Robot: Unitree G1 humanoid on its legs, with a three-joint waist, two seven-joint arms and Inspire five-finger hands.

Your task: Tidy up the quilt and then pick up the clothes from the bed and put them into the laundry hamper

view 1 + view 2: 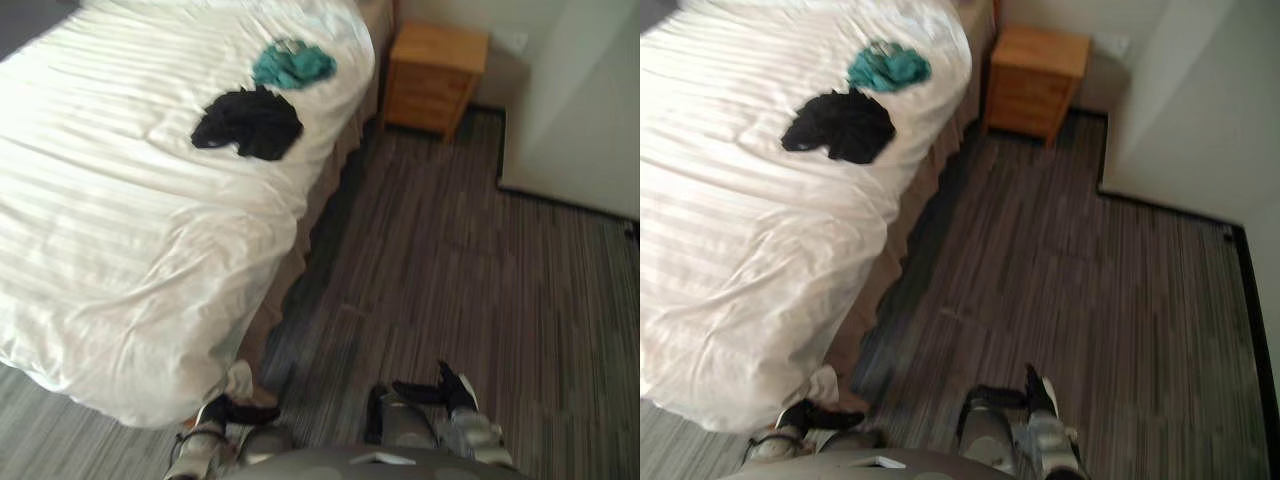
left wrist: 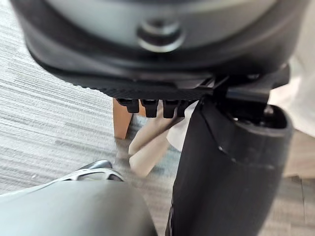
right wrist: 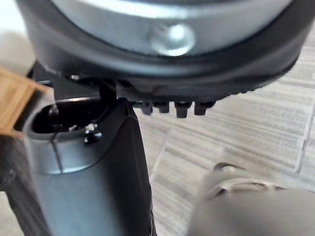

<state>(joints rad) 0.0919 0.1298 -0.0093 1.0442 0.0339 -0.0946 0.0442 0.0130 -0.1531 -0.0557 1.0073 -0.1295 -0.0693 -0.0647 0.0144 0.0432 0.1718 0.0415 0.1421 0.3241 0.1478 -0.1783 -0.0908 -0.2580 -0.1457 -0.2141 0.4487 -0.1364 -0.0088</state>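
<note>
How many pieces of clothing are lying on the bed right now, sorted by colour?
Black garment: 1
Teal garment: 1
Total: 2, both lying on the white quilt, near the bed's right edge.

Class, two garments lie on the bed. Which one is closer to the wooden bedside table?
The teal garment: it lies closer to the bedside table than the black garment, which sits further down the bed.
</note>
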